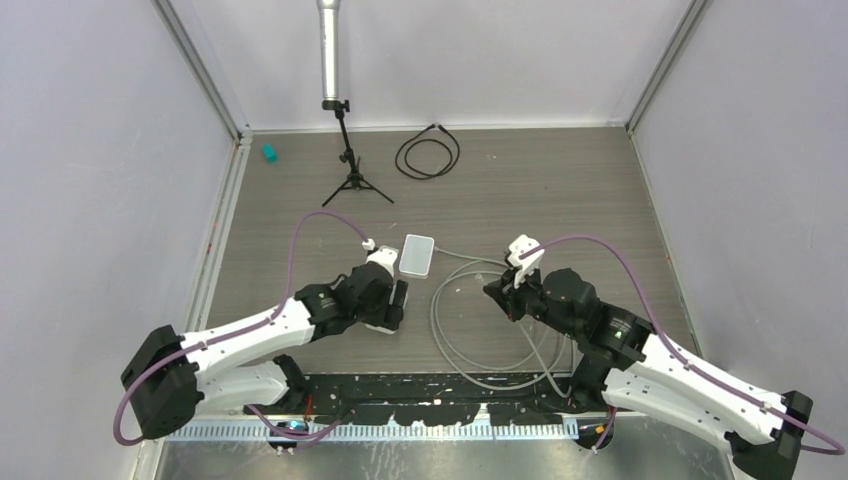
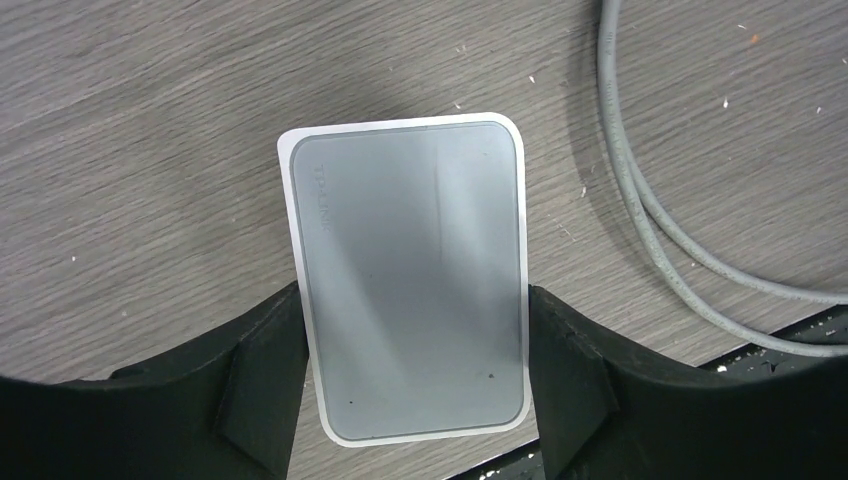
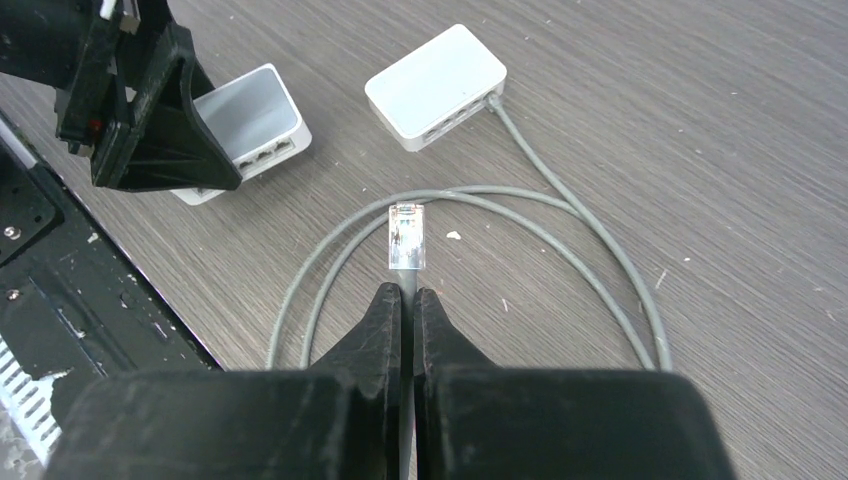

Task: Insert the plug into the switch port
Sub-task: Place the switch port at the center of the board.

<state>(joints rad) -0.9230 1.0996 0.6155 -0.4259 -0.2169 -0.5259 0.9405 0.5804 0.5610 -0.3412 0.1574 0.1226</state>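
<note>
My left gripper [image 2: 412,300] is shut on a white switch [image 2: 410,230], one finger against each long side, low over the table. In the right wrist view this switch [image 3: 255,120] shows its row of ports facing the right gripper. My right gripper [image 3: 408,295] is shut on the grey cable just behind the clear plug [image 3: 406,235], which sticks out ahead of the fingertips, a short way from the held switch. In the top view the left gripper [image 1: 388,305] and the right gripper [image 1: 503,290] face each other at mid-table.
A second white switch [image 1: 417,255] lies behind the grippers with the grey cable [image 1: 470,345] plugged in and looping on the table. A camera tripod [image 1: 350,170], a black cable coil [image 1: 428,152] and a small teal object [image 1: 269,153] sit at the back.
</note>
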